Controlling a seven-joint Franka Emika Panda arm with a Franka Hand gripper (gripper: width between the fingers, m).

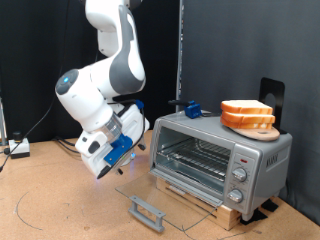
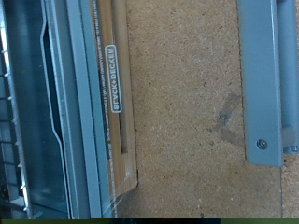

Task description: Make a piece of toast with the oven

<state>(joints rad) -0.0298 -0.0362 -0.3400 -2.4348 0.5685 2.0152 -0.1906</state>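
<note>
With the oven door open at centre-right, toast waiting atop, the gripper, fully open, sits low at centre-left; approach slowly, squarely.

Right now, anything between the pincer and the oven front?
Exterior view: the oven's open door lies between the pincer and the oven front.

Exterior view faces the oven front from afar; wrist view looks closely down at its open door.
</note>
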